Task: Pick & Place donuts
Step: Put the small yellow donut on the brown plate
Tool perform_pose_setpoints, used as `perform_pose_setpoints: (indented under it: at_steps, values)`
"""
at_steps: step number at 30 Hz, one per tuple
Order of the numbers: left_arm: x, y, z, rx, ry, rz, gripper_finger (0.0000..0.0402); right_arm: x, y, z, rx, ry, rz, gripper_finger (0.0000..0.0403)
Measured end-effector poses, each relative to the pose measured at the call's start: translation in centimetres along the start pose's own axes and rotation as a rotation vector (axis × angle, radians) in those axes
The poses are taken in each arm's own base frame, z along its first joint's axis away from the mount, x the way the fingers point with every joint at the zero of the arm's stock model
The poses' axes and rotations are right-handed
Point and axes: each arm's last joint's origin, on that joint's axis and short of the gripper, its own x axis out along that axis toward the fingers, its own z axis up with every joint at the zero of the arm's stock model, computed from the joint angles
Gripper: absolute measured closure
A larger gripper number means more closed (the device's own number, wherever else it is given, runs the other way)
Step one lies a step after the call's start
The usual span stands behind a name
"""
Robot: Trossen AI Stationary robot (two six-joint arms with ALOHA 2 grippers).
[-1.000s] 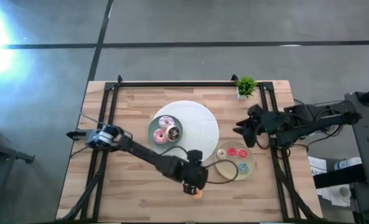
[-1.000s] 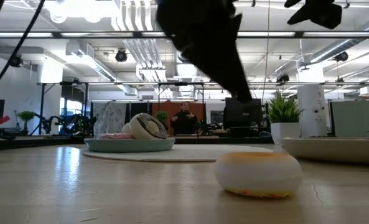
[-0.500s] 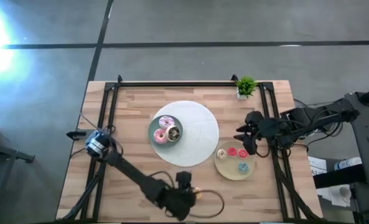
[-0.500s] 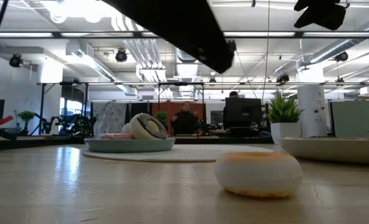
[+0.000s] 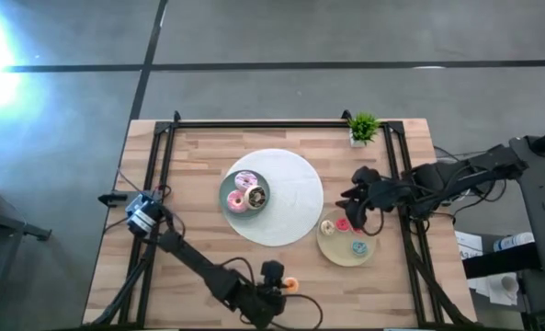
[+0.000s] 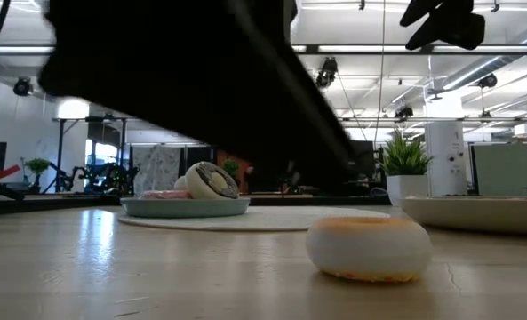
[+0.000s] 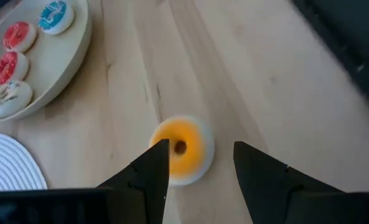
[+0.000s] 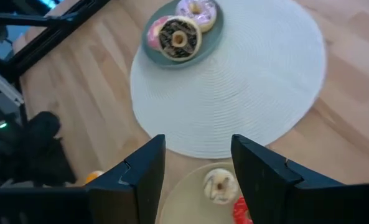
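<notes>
Donuts: no writing or labels legible. Orange donut (image 5: 290, 284) lies on the bare worktop (image 5: 198, 230) near its front edge, below and ahead of the parted fingers of the left pincer (image 7: 196, 163), untouched. Beige plate (image 5: 332, 248) holds two red (image 7: 9, 67), one blue (image 5: 358, 246), one pale. Teal plate (image 5: 228, 187) on the white mat (image 5: 295, 198) holds pink and brown donuts. Right pincer (image 8: 196, 155), fingers apart, hangs over the beige plate's far edge.
</notes>
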Motion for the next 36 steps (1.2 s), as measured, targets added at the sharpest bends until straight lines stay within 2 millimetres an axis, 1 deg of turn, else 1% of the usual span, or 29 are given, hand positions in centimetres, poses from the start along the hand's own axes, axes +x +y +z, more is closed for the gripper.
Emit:
perform_pose_setpoints:
  at_steps: [4, 6, 10, 16, 19, 23, 29, 36]
  values:
    - [0.5, 0.1, -1.1, 0.056, 0.028, -0.006, 0.0249, 1.1, 0.8, -0.2, 0.01, 0.009, -0.001, 0.0227]
    - [0.7, 0.1, -1.4, 0.058, 0.025, -0.023, 0.0249, 1.5, 1.0, -0.3, 0.019, 0.012, -0.003, 0.0227]
    - [0.7, 0.1, -1.3, 0.089, 0.003, -0.02, 0.0249, 2.0, 1.3, -0.4, 0.032, 0.024, -0.012, 0.0227]
    - [0.8, 0.1, -0.9, 0.183, -0.032, -0.023, 0.0249, 1.7, 1.4, -0.3, 0.038, 0.018, 0.0, 0.0227]
    - [1.5, 0.3, -1.2, 0.19, -0.027, -0.069, 0.0249, 1.6, 1.3, -0.3, 0.06, 0.007, -0.003, 0.0227]
    - [2.5, 0.9, -1.7, 0.191, -0.002, -0.085, 0.0253, 1.6, 1.3, -0.3, 0.063, 0.009, -0.004, 0.0227]
    - [3.3, 2.7, -1.7, 0.169, 0.012, -0.062, 0.029, 1.7, 1.3, -0.3, 0.07, 0.008, -0.004, 0.0227]
    - [3.9, 4.2, -1.7, 0.138, 0.022, -0.05, 0.0363, 1.6, 1.3, -0.3, 0.083, 0.007, -0.003, 0.0227]
